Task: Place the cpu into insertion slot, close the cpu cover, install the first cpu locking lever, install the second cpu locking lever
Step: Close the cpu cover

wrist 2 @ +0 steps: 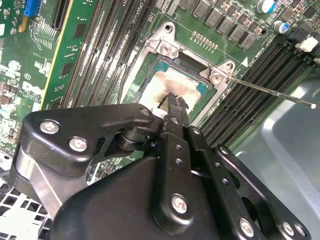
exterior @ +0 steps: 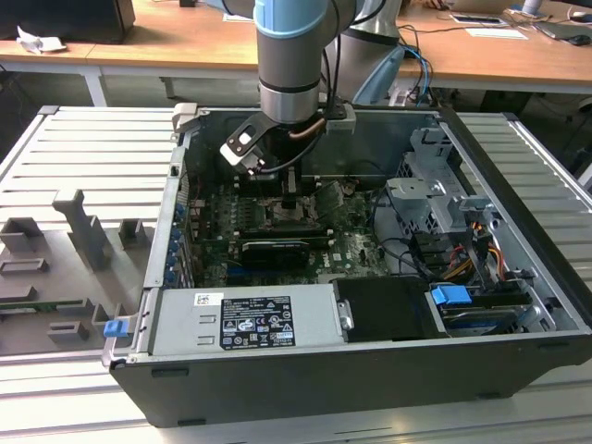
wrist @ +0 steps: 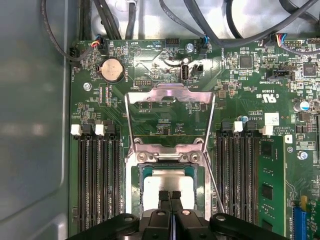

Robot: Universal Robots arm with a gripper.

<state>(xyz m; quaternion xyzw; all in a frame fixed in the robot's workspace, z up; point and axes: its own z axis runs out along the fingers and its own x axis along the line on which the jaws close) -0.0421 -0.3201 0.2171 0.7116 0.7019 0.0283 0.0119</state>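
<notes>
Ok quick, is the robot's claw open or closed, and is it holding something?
Gripper: closed, fingertips together right over the cpu, with nothing seen held between them.

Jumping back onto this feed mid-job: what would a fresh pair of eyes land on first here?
The arm reaches down into the open computer case in the exterior view. In the first wrist view the shut gripper hangs right over the pale cpu lying in its socket, with the silvery cover standing open at the socket's edge. A thin lever sticks out from a socket corner.
</notes>
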